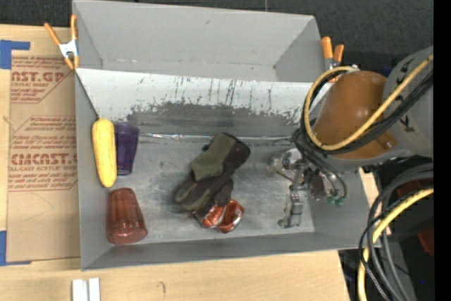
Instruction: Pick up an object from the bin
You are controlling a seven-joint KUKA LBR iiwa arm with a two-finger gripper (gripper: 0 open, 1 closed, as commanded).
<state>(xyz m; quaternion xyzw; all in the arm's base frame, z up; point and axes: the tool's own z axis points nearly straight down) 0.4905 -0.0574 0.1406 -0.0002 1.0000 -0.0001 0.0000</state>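
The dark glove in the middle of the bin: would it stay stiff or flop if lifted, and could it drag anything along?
The glove lies crumpled and folded, so it probably flops and droops from any pinch point. Being cloth-like, it should not roll. Its lower end overlaps a red crinkled thing, which it might drag.

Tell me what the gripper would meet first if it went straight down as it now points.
Most likely the bare bin floor under the gripper; nothing lies below it. The crushed red can lies apart, nearer the middle. Height is hard to judge.
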